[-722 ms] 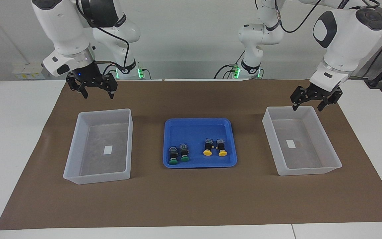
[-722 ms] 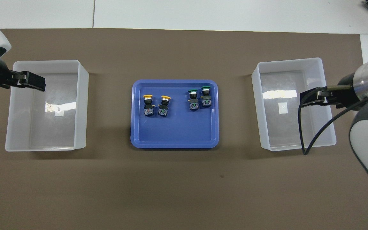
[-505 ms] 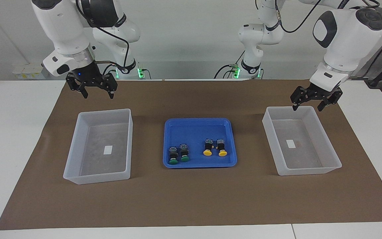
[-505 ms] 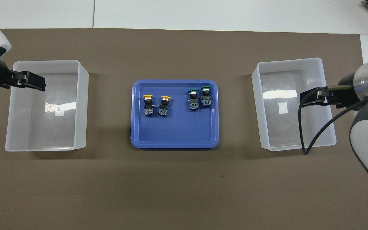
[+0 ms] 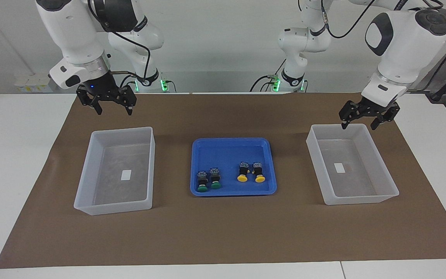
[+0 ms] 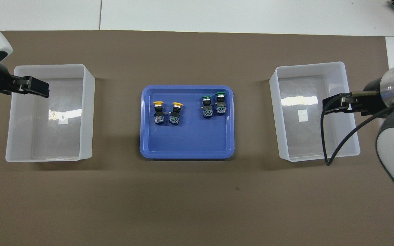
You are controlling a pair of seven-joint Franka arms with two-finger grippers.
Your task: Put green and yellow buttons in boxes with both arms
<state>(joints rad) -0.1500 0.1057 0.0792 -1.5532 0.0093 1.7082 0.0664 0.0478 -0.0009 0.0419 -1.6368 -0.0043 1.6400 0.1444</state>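
Two green buttons (image 5: 209, 186) (image 6: 213, 96) and two yellow buttons (image 5: 251, 178) (image 6: 167, 103) lie side by side in a blue tray (image 5: 230, 145) (image 6: 186, 153) at the table's middle. A translucent box (image 5: 151, 166) (image 6: 87, 112) (image 5: 358, 199) (image 6: 275, 112) stands at each arm's end of the table, and each holds only a white sticker. My right gripper (image 5: 114, 112) (image 6: 328, 104) hangs open and holds nothing, above its box. My left gripper (image 5: 358, 127) (image 6: 43, 89) hangs open and holds nothing, above the other box.
A brown mat (image 5: 223, 232) (image 6: 197, 198) covers the table under the tray and both boxes. A black cable (image 6: 323, 136) loops down from the right wrist over its box. White table surface (image 5: 14, 155) borders the mat.
Both grippers have only drifted very slightly, staying open above their boxes. The buttons, tray and boxes have not moved.
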